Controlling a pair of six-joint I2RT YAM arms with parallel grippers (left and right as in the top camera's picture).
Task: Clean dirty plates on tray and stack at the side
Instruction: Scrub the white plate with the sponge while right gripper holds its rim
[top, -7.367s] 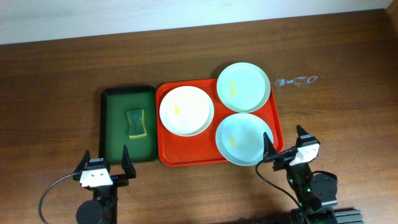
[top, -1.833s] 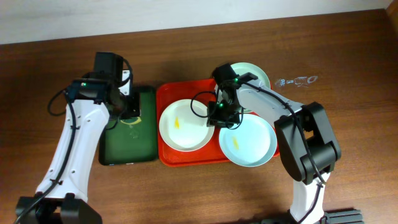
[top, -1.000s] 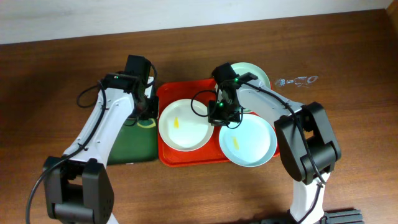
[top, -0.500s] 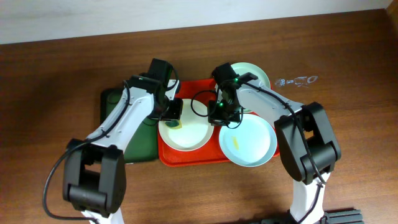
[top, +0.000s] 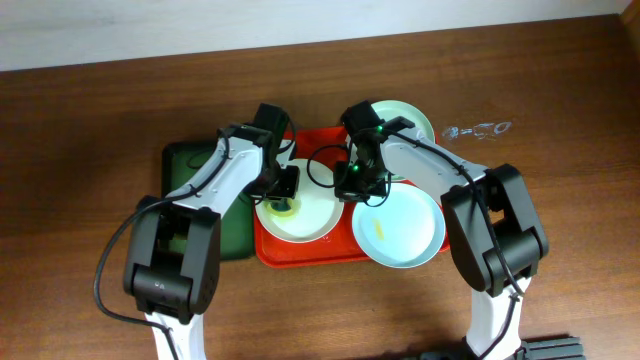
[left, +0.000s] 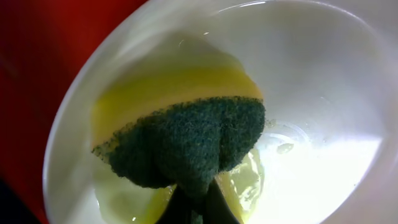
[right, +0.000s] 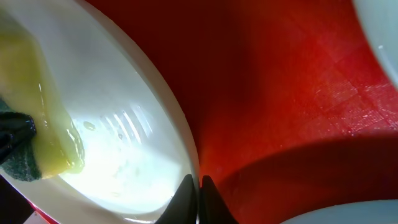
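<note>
The white plate (top: 318, 215) lies on the left half of the red-orange tray (top: 300, 253). My left gripper (top: 284, 196) is shut on a green and yellow sponge (left: 186, 140), which presses into the white plate (left: 317, 87) near its left side. A wet yellowish film (left: 249, 177) lies round it. My right gripper (right: 199, 186) is shut on the white plate's right rim (right: 180, 134), over the red tray (right: 286, 93). One mint-green plate (top: 402, 228) with a yellow smear sits at the tray's front right. The other mint-green plate (top: 412, 120) sits at the back right.
A dark green tray (top: 195, 175) lies left of the red one, partly under my left arm. A small clear object (top: 478, 129) rests on the wood table to the right of the back plate. Both arms cross over the trays' middle.
My left arm has swung right from the dark green tray, carrying the sponge onto the white plate. My right gripper has moved onto the plate's rim.
</note>
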